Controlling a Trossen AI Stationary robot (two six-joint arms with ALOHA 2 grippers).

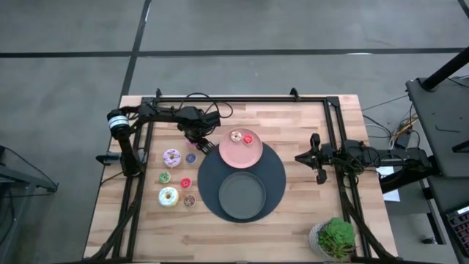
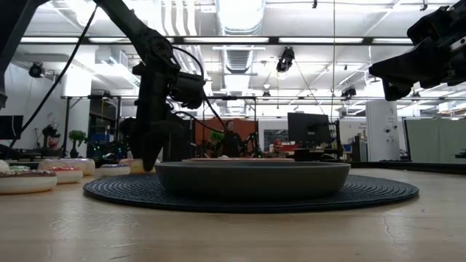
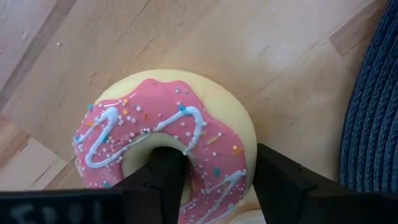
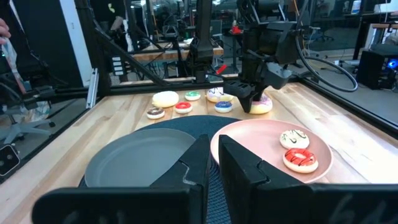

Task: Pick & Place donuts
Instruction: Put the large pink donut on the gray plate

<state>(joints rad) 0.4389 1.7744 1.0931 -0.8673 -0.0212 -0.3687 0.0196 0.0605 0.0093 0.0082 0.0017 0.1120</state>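
Note:
A pink-frosted donut (image 3: 161, 124) with sprinkles lies flat on the wood beside the dark round mat (image 3: 373, 124). My left gripper (image 3: 214, 168) is down on it, near the table's far left (image 1: 199, 138). The pink plate (image 1: 238, 155) carries a white donut (image 1: 236, 136) and a red one (image 1: 248, 138). The lilac (image 1: 171, 157), blue (image 1: 190, 158), green (image 1: 164, 177), red (image 1: 185, 182), sprinkled white (image 1: 168, 196) and tan (image 1: 189, 200) donuts lie on the table's left. My right gripper (image 1: 319, 158) waits shut, raised at the right. My left gripper holds the pink donut by one side of its ring (image 3: 217, 155). One finger (image 3: 165, 177) stands in the hole and the other finger (image 3: 280, 180) against the outer wall. The fingers come from above, pointing down. The donut lies flat on the table.
The dark grey plate (image 1: 242, 196) sits on the dark round mat (image 1: 275, 180) at the table's middle, with the pink plate overlapping the mat's far edge. A potted plant (image 1: 335, 238) stands at the near right corner. Black frame rails run along the table's sides.

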